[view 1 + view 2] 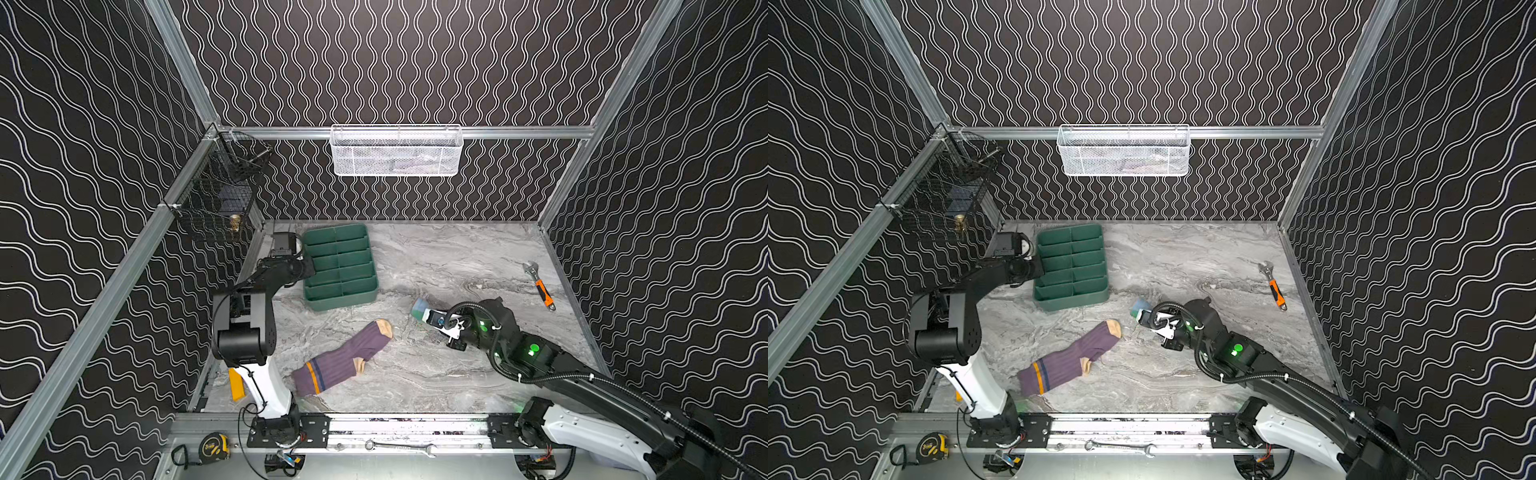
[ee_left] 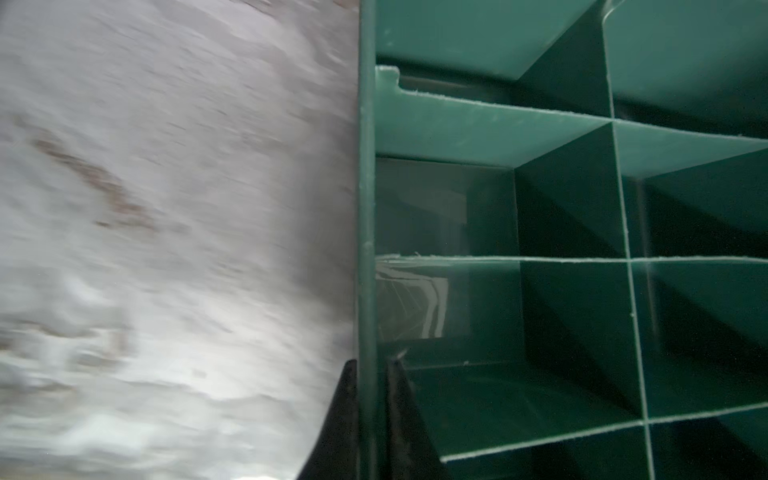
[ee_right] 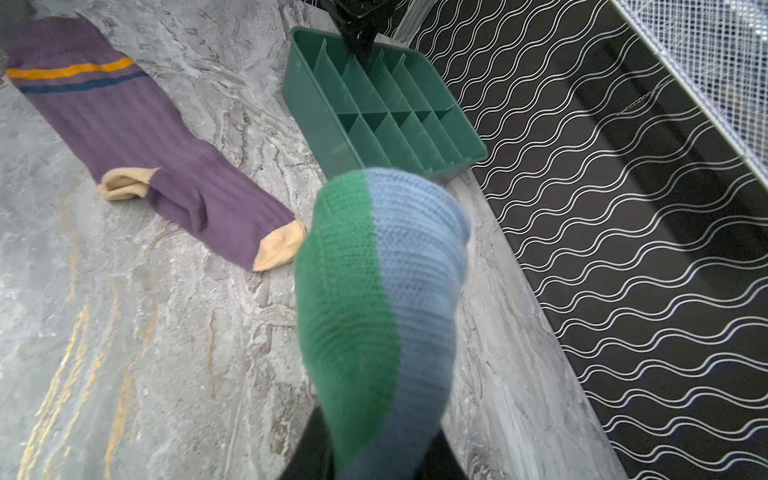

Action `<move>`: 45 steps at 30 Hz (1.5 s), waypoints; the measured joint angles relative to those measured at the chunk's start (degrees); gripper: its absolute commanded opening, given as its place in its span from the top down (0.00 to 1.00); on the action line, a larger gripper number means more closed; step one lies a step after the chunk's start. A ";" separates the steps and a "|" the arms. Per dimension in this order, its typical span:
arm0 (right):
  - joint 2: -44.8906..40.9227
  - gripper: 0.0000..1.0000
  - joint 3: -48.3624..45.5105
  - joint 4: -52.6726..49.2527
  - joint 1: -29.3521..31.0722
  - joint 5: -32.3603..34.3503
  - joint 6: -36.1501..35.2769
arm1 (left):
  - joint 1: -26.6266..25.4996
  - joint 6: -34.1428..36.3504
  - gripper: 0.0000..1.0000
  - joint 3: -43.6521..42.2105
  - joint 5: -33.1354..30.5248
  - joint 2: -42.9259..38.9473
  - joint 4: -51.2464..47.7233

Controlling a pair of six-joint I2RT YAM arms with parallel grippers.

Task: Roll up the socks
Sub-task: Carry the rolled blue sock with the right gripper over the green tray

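The purple sock (image 1: 340, 359) (image 1: 1069, 361) lies flat and unrolled on the marble table, peach toe toward the middle; it also shows in the right wrist view (image 3: 124, 124). The blue sock (image 3: 382, 291), green at one end, is bunched into a bundle, and my right gripper (image 3: 378, 453) is shut on it just above the table (image 1: 419, 308). My left gripper (image 2: 371, 365) is shut on the left wall of the green divided tray (image 2: 368, 208), one finger on each side. In both top views that gripper (image 1: 305, 266) sits at the tray's left side.
The green tray (image 1: 343, 302) stands at the back left. An orange-handled wrench (image 1: 542, 286) lies at the right. A white mesh basket (image 1: 397, 151) and a black wire basket (image 1: 220, 195) hang on the walls. A tape measure (image 1: 214, 446) and spanner (image 1: 401, 446) rest on the front rail.
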 measured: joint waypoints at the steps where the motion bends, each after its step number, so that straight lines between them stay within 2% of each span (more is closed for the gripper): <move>1: 1.95 1.00 1.62 0.81 -0.90 -0.15 -0.72 | -1.86 -0.17 0.92 -0.44 0.00 -0.39 0.02; 5: 8.28 1.00 7.58 2.71 -6.78 -2.69 -2.45 | -8.24 -0.63 0.92 -1.70 1.70 -0.90 1.40; 8: 11.45 1.00 10.73 2.54 -10.71 -6.29 -3.56 | -12.20 -1.64 0.91 -1.84 0.33 -0.74 2.51; 13: 17.88 1.00 17.38 -4.42 -13.68 -10.62 -7.15 | -19.32 -5.31 0.90 -2.38 0.09 1.03 8.87; 19: 22.84 1.00 21.22 -10.75 -16.26 -11.56 -9.53 | -25.09 -11.96 0.90 -1.03 -0.50 5.75 19.17; 25: 27.28 1.00 25.64 -16.57 -19.43 -10.86 -12.35 | -32.06 -17.11 0.90 -0.09 -1.97 8.57 25.03; 29: 29.68 1.00 27.71 -20.20 -21.27 -7.50 -14.23 | -35.41 -19.65 0.73 -0.28 -2.40 8.98 26.25; 31: 30.10 1.00 27.82 -21.99 -21.70 -5.38 -14.97 | -36.02 -20.63 0.59 -1.05 -1.66 8.87 26.27; 35: 30.05 1.00 27.82 -25.51 -21.62 -3.15 -15.34 | -36.11 -20.98 0.43 -1.29 -1.25 8.52 25.11; 40: 29.44 1.00 27.80 -30.14 -21.68 -2.60 -13.92 | -36.24 -19.71 0.35 0.94 2.12 5.46 22.67; 45: 30.77 1.00 26.69 -32.94 -21.64 -1.38 -13.14 | -36.28 -18.01 0.32 2.75 3.32 -3.30 22.34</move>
